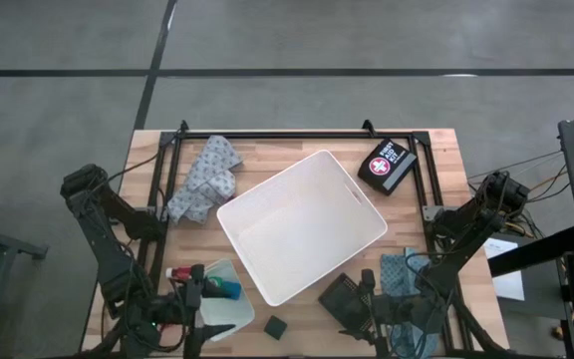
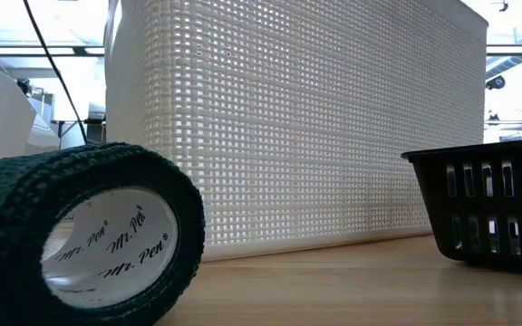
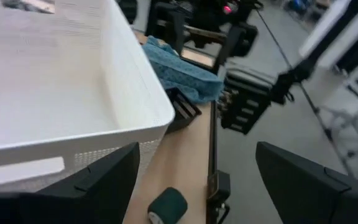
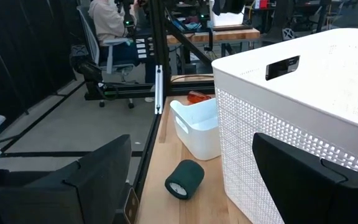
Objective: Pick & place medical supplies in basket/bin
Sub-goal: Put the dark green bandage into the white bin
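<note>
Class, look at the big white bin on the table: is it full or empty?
Empty. From above, the white bin shows only its bare floor, and the left wrist view shows nothing inside the part it sees.

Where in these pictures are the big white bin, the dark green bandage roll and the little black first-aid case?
white bin (image 1: 339,172): high view, on its far rim.
bandage roll (image 4: 185,179): right wrist view, on its wrapped side.
first-aid case (image 1: 387,165): high view, on its lid by the red cross.
</note>
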Motion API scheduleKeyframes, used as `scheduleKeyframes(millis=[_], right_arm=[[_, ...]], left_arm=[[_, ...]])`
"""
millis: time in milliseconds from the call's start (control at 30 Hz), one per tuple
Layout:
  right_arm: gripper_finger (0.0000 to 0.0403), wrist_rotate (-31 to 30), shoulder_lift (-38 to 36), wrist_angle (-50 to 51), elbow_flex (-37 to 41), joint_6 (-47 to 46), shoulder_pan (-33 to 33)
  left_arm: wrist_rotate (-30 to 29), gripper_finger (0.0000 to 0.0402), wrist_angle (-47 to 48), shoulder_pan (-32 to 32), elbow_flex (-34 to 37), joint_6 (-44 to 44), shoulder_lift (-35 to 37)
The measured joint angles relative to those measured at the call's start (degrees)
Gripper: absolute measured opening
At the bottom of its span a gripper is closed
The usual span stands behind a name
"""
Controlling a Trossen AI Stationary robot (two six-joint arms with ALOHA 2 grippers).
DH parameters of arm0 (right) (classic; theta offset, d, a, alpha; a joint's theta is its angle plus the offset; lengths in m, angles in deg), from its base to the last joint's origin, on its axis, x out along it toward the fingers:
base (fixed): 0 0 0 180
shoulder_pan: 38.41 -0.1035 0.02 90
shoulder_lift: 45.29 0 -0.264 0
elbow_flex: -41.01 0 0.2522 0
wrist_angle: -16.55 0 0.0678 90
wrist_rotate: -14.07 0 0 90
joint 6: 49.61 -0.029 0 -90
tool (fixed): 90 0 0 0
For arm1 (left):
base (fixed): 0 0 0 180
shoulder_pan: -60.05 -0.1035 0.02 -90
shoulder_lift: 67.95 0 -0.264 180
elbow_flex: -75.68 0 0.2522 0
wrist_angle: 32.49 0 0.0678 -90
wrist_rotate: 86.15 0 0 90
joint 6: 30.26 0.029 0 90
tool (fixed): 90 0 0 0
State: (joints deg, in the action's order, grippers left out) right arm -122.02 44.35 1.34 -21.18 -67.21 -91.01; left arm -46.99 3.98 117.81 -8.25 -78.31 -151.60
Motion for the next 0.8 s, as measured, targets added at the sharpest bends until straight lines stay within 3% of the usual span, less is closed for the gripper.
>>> scheduleKeyframes(millis=[300, 800], right_arm=[[0.0329, -0.01, 0.00, 0.00, 0.00, 0.00, 0.00], [0.0329, -0.02, 0.02, 0.00, 0.00, 0.02, 0.00]], left_arm=[[7.01, 0.0328, -1.26, 0.17, -0.04, 10.68, -0.93], [7.75, 0.0328, 0.65, 0.15, 0.07, 17.97, -0.95]])
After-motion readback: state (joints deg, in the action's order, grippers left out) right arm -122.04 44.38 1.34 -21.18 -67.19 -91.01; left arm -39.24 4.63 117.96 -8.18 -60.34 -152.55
